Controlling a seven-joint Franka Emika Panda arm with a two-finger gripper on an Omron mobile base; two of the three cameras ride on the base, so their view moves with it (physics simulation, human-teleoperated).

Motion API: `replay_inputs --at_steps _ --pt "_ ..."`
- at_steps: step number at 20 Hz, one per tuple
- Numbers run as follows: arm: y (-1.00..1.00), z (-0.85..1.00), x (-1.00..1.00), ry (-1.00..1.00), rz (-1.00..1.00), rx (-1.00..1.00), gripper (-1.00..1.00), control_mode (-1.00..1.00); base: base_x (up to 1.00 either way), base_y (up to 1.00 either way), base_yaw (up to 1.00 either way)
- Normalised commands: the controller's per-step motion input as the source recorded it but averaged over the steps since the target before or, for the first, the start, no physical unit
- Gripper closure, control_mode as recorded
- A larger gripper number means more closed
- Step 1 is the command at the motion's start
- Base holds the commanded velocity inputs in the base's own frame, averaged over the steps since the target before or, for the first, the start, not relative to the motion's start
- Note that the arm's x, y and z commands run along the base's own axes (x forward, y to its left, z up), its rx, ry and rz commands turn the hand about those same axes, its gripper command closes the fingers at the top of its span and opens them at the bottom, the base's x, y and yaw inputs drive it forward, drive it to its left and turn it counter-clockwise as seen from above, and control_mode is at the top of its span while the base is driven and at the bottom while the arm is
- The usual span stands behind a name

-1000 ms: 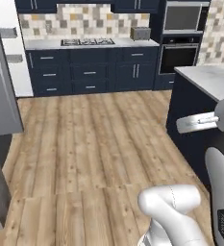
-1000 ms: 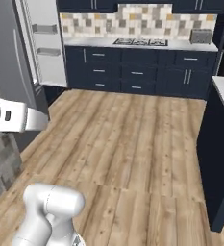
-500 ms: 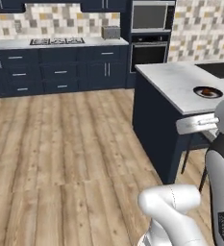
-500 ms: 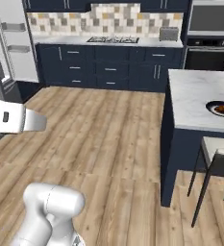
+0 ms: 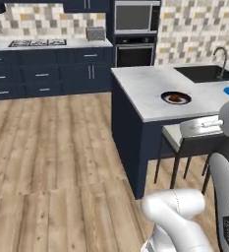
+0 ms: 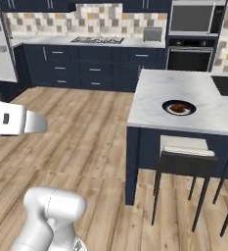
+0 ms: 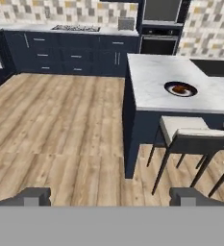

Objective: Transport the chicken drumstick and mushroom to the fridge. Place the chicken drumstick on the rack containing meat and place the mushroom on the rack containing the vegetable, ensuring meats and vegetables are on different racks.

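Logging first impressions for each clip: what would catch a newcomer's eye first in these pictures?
Probably the white marble-topped island with dark blue sides at right, carrying a dark plate with brown food on it. A cushioned stool stands against its near side. Behind, navy cabinets run under a checkered backsplash, with a built-in oven to their right.

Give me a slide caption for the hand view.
Open claw faces a marble island holding a dark plate, stools alongside.
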Motion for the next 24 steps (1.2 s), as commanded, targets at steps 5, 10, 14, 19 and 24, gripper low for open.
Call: replay_inputs --at_steps 5,10,14,19,24 --pt "0.00 0.00 0.00 0.00 0.00 0.00 -1.00 1.00 -0.05 -1.00 0.08" --pt "0.00 0.00 0.00 0.00 0.00 0.00 -1.00 1.00 0.00 -1.00 0.09" --pt "0.00 0.00 0.00 0.00 0.00 0.00 -1.00 1.00 0.25 -0.94 0.05" --pt "0.00 0.00 0.00 0.00 0.00 0.00 -1.00 1.00 1.00 -0.25 0.00" --pt "0.00 0.00 0.00 0.00 0.00 0.00 -1.00 1.00 1.00 -0.67 0.01"
